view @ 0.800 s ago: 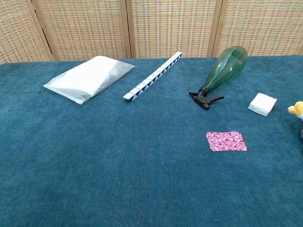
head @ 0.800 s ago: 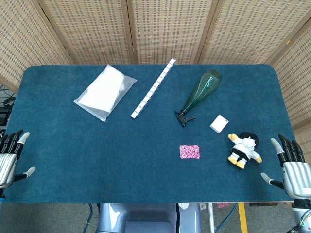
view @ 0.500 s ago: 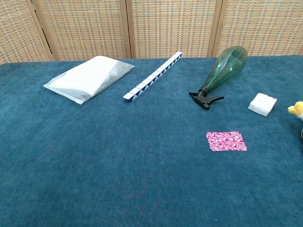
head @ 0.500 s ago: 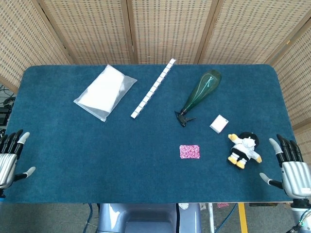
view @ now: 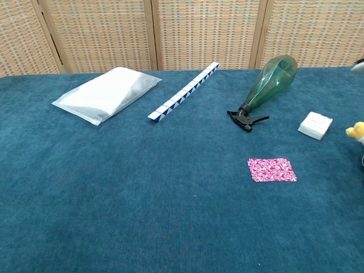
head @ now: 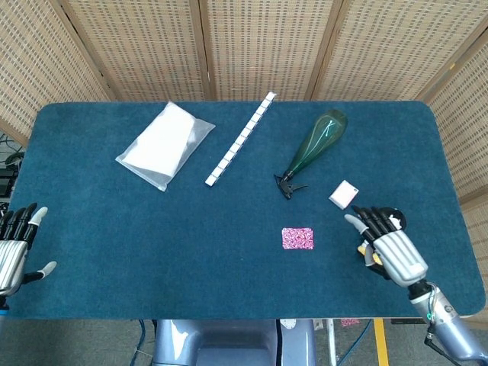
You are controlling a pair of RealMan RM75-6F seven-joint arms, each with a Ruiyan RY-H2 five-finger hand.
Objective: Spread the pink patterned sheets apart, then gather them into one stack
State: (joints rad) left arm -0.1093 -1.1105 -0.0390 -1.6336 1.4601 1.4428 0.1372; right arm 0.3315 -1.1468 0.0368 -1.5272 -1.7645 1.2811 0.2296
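Your pink patterned sheets (head: 297, 239) lie in one flat pile on the blue table (head: 229, 244), front right of centre. Your right hand (head: 390, 248) hovers near them on the right, fingers spread, holding nothing, over the plush toy (head: 394, 222). Your left hand (head: 14, 248) is released at the far left edge.

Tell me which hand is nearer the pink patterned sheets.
Right. The right hand hovers just to the right of the pink patterned sheets, over the stuffed toy. The left hand sits at the table's far left edge, well away from them.
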